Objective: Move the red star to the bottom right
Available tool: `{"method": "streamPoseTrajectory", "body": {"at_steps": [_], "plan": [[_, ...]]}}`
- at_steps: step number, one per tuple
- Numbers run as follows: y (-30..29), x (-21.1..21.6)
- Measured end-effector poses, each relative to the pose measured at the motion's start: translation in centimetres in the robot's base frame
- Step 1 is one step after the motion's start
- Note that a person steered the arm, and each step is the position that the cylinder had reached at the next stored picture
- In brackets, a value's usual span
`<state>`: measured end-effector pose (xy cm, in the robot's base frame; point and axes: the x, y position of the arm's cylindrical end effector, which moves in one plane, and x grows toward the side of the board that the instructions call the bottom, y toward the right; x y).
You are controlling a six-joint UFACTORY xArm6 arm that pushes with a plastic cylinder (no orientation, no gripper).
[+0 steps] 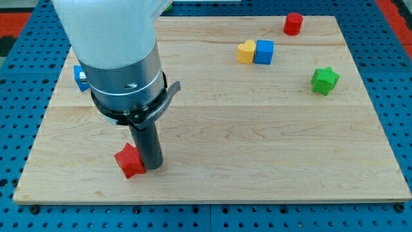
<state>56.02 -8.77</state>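
The arm's wide grey body [125,64] runs off the view's top edge and hides most of a blue block [80,77] at the desk's [257,154] left, its shape untellable. The rod covers the red star's [129,161] right side.

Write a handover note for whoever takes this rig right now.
My tip touches the red star on its right side, near the board's bottom left.
Done: tip is at the star. Star is not yet at the bottom-left edge.
Left: push the star leftwards to the board's bottom-left edge.
Green star sits upper right, off that path.
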Motion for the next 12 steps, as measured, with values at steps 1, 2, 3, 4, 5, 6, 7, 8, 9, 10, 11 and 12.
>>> {"method": "streamPoseTrajectory", "body": {"at_steps": [1, 2, 3, 4, 5, 6, 7, 8, 9, 10, 11, 12], "plan": [[-0.8, 0.0], [-6.1, 0.1], [-4.8, 0.3], [-9.6, 0.3], [-15.0, 0.2], [-4.7, -2.1], [4.6, -6.4], [2.1, -9.2], [-12.6, -9.3], [-21.7, -9.2], [-21.7, -8.4], [-21.6, -4.8]]}}
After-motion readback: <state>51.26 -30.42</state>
